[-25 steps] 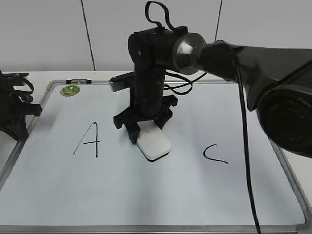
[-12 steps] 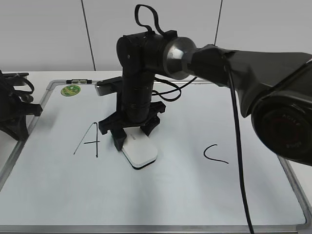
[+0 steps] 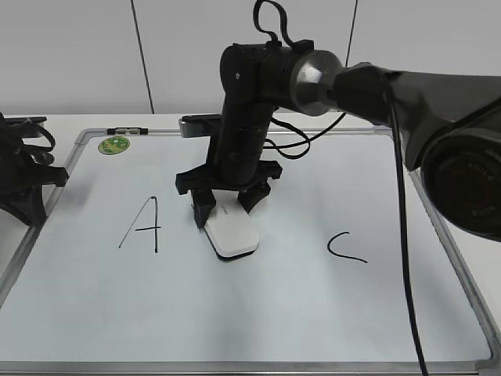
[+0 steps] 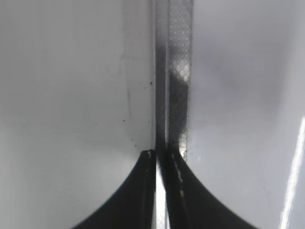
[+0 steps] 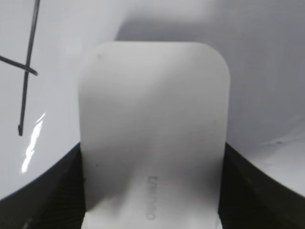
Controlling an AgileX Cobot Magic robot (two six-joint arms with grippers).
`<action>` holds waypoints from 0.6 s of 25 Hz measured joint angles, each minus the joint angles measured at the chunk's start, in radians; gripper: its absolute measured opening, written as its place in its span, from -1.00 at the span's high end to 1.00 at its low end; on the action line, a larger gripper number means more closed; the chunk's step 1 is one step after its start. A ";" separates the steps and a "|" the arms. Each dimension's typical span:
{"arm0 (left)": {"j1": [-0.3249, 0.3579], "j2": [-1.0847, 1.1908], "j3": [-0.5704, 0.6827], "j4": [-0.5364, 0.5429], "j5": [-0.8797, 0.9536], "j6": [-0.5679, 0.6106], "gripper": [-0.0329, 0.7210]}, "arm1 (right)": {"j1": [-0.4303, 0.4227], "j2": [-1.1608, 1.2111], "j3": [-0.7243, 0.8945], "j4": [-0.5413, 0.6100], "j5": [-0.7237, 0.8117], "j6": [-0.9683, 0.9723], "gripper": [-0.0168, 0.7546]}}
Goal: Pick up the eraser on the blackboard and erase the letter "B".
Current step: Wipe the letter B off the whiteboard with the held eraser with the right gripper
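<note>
The eraser (image 3: 233, 233), a flat white rounded block, lies flat on the whiteboard (image 3: 274, 313) between the black "A" (image 3: 143, 227) and the black "C" (image 3: 344, 247). My right gripper (image 3: 227, 207) is shut on the eraser's far end. In the right wrist view the eraser (image 5: 152, 129) fills the space between the two dark fingers of the right gripper (image 5: 152, 191). No stroke of the letter "B" shows; the board around the eraser is bare white. My left gripper (image 4: 161, 157) is shut and empty over the board's grey frame (image 4: 174, 71). It sits at the left edge (image 3: 31, 196).
A small green round magnet (image 3: 113, 145) sticks at the board's far left corner. Part of the "A" (image 5: 26, 71) shows left of the eraser in the right wrist view. The right arm's cable hangs over the board's right side (image 3: 403, 258).
The right gripper slid the eraser left and towards the front, close to the "A", then back right and farther away. The left arm has not moved.
</note>
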 joint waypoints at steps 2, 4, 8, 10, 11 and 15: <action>0.000 0.000 0.000 0.002 0.000 0.000 0.84 | -0.020 0.000 0.000 0.000 -0.004 0.002 -0.40; 0.000 0.000 0.000 0.004 0.000 0.000 0.84 | -0.039 0.000 0.000 -0.002 -0.006 0.004 -0.40; 0.000 0.000 0.000 0.004 0.000 0.000 0.84 | -0.065 -0.002 -0.002 -0.036 -0.008 0.008 -0.40; 0.000 0.000 0.000 0.004 0.000 0.000 0.84 | -0.078 -0.004 -0.002 -0.055 -0.008 0.010 -0.40; 0.000 0.000 0.000 0.004 0.000 0.000 0.84 | -0.082 -0.005 -0.002 -0.059 -0.008 0.012 -0.40; 0.000 0.000 0.000 0.004 0.002 0.000 0.84 | -0.094 -0.013 -0.002 -0.109 -0.010 0.022 -0.40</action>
